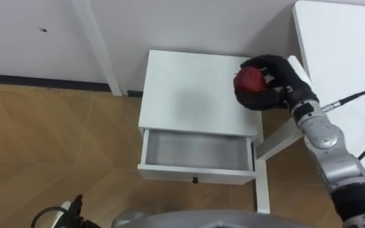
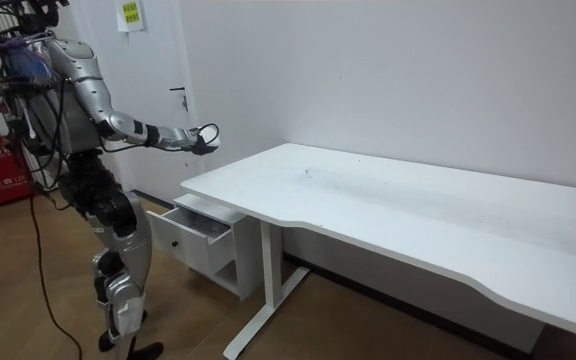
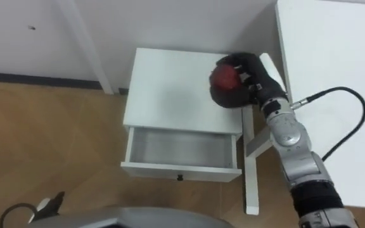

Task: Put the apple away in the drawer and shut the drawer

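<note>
The drawer (image 1: 195,151) stands open and empty, nearest the robot. Beyond it, over the cabinet (image 1: 182,88) top's far corner, the right hand (image 1: 285,75) clasps the apple (image 1: 249,80). Best to draw it forward, lower it well inside, then let go.

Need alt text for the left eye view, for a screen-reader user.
The robot's right hand grips a red apple over the far right corner of a small white cabinet. The cabinet's drawer stands pulled open below, with nothing visible inside. There is wooden floor around it and a white desk at the right.
</note>
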Available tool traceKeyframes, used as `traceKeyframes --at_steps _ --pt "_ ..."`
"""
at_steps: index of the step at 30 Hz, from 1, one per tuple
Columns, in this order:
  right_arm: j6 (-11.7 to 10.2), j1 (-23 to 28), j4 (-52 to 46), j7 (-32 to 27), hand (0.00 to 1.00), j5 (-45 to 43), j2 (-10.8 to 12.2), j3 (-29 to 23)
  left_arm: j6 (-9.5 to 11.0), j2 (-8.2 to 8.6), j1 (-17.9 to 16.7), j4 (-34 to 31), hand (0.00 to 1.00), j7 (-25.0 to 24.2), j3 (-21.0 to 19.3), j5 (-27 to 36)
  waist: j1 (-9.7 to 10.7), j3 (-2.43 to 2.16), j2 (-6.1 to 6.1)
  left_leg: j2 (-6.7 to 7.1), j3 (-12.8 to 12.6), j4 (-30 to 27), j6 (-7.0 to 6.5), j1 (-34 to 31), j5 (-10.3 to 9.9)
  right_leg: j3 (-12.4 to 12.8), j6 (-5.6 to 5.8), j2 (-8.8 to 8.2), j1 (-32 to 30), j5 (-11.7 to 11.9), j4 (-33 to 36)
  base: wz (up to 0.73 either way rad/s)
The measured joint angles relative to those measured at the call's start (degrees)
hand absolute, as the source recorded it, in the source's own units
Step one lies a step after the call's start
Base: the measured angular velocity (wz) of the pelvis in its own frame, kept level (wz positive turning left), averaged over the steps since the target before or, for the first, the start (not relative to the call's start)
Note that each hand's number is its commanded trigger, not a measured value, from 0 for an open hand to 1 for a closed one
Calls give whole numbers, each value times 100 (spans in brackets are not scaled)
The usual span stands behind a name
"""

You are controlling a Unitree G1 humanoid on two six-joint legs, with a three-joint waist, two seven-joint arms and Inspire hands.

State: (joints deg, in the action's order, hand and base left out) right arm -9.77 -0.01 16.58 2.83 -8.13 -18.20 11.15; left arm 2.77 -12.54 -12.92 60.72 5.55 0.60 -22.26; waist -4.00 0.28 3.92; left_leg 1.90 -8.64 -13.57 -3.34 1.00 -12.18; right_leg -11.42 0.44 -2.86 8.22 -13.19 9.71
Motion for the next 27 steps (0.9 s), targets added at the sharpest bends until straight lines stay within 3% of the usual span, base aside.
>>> traceKeyframes --at_steps 10,15,20,21,22,27 --pt "241 67 -420 482 100 -625 131 722 -97 26 57 -87 0 -155 39 -110 -274 -4 -62 2 25 -20 0 -142 0 -11 0 8 -95 0 4 0" --pt "320 133 -272 565 100 -820 302 882 -128 50 58 -87 0 -228 41 -110 -288 -1 -61 17 95 -19 0 -166 0 -28 0 7 -123 0 7 7" --pt "374 160 143 608 100 -873 311 963 -157 58 64 -177 0 -251 37 -206 -307 24 -99 21 110 -18 0 -178 0 8 0 6 -129 0 -4 0" --pt "379 188 206 608 38 -907 311 970 -159 63 64 -205 0 -251 37 -221 -310 37 -120 21 111 -19 0 -185 0 10 0 7 -134 0 -4 0" --pt "396 204 257 609 0 -946 312 977 -162 66 64 -245 0 -251 37 -231 -301 39 -136 22 112 -25 0 -221 0 10 0 2 -162 0 -2 0" --pt "473 252 322 661 0 -1025 314 1009 -167 75 135 -289 0 -248 38 -249 -276 28 -143 18 114 -92 -1 -385 1 7 0 7 -299 0 0 0"
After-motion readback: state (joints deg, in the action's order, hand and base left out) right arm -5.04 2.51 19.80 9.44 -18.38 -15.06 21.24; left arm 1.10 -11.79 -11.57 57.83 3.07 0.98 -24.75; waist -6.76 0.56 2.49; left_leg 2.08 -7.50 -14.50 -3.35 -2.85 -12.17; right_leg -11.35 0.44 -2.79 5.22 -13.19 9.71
